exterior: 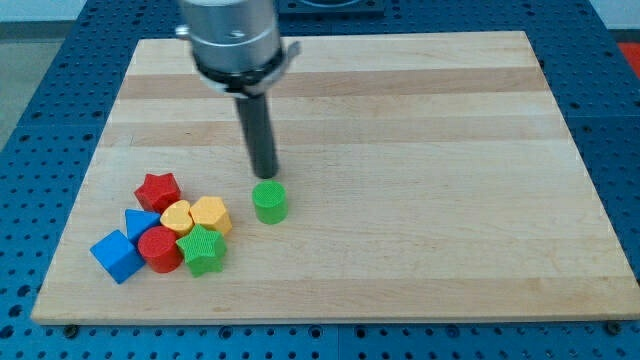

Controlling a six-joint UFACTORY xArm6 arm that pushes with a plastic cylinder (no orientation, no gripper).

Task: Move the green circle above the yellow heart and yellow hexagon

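Note:
The green circle (269, 201) is a short green cylinder standing on the wooden board (420, 150), a little right of the block cluster. The yellow heart (177, 215) and the yellow hexagon (211, 214) sit side by side in that cluster, left of the green circle. My tip (264, 175) is just above the green circle, at its upper edge, touching or nearly touching it. The rod rises from there to the arm's grey body at the view's top.
Around the yellow blocks lie a red star (158, 189), a blue block (140, 223), a red cylinder (159, 248), a blue cube (117, 256) and a green star (202, 249). The board's edges border a blue perforated table (40, 120).

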